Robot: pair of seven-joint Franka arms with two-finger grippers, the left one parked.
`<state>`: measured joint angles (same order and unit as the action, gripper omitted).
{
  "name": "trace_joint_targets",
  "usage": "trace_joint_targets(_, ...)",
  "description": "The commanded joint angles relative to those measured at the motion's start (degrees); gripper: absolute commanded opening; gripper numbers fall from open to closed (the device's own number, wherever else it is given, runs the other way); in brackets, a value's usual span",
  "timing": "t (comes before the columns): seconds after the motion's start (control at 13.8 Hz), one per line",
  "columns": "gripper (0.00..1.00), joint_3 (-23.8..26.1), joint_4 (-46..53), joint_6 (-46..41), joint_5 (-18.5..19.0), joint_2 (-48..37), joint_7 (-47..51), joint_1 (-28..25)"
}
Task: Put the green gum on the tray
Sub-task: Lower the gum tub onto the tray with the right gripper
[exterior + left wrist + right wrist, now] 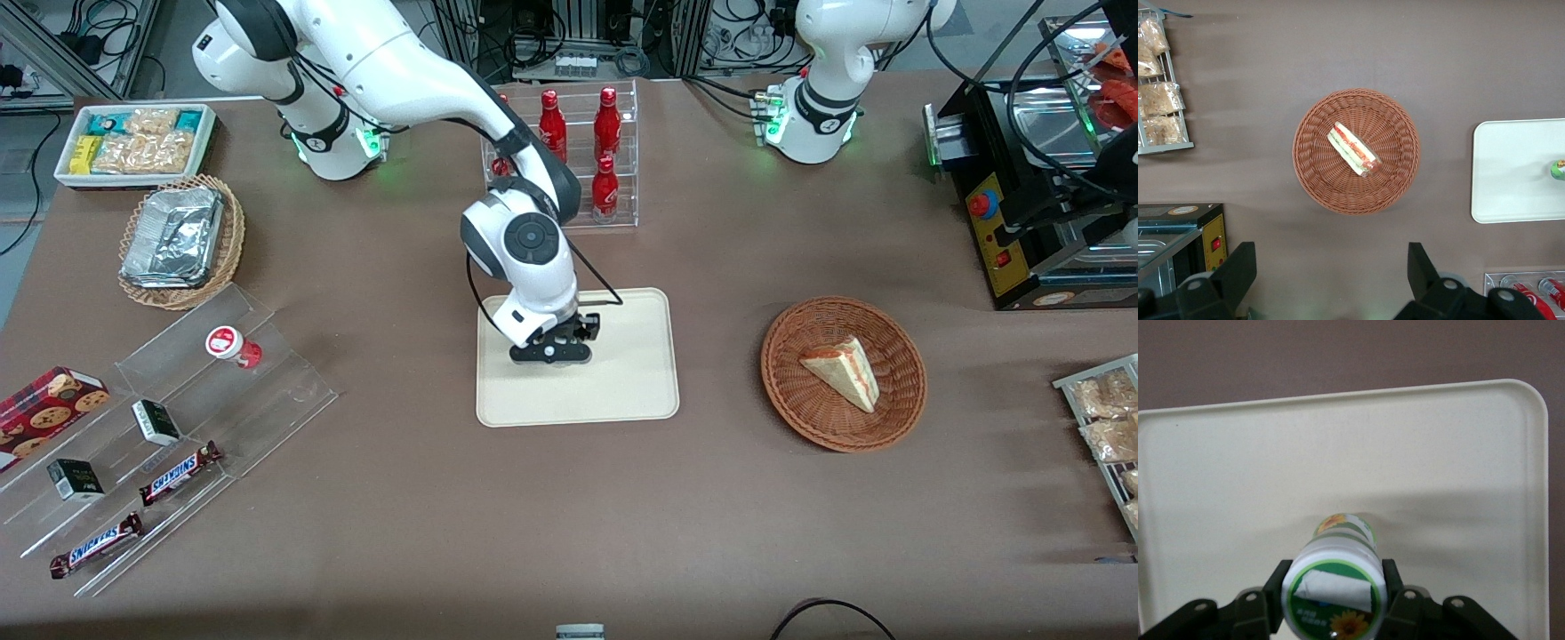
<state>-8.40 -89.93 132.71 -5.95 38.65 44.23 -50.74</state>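
**A:** What can't you see from the front?

**B:** The green gum point(1336, 590) is hidden there, the wrist blocks it. On the right wrist view I see it clamped between the claw point(1333, 599) fingers, lid toward the camera, body pointing down at the tray point(1218, 493). I can't tell if its base touches the tray. The left wrist view shows only a green sliver of it at the frame edge.

**A:** Surface?

**B:** Brown tabletop point(569, 516), lab racks and cables at the edge farthest from the front camera. The claw sits over the tray's middle.

**A:** Containers?

**B:** Toward the parked arm's end from the claw, a wicker basket point(898, 409) with a sandwich wedge point(843, 372). Toward the working arm's end, a clear stepped rack point(267, 391) holding the red-lidded bottle point(233, 346) and Snickers bars point(180, 472).
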Motion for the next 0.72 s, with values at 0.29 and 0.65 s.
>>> trace_joint_targets(0.29,0.00,-0.57,3.54,0.27,1.38,3.71,2.27,-0.42)
trace_joint_targets(0.65,0.39,-0.57,3.54,0.27,1.29,4.33,2.27,-0.33)
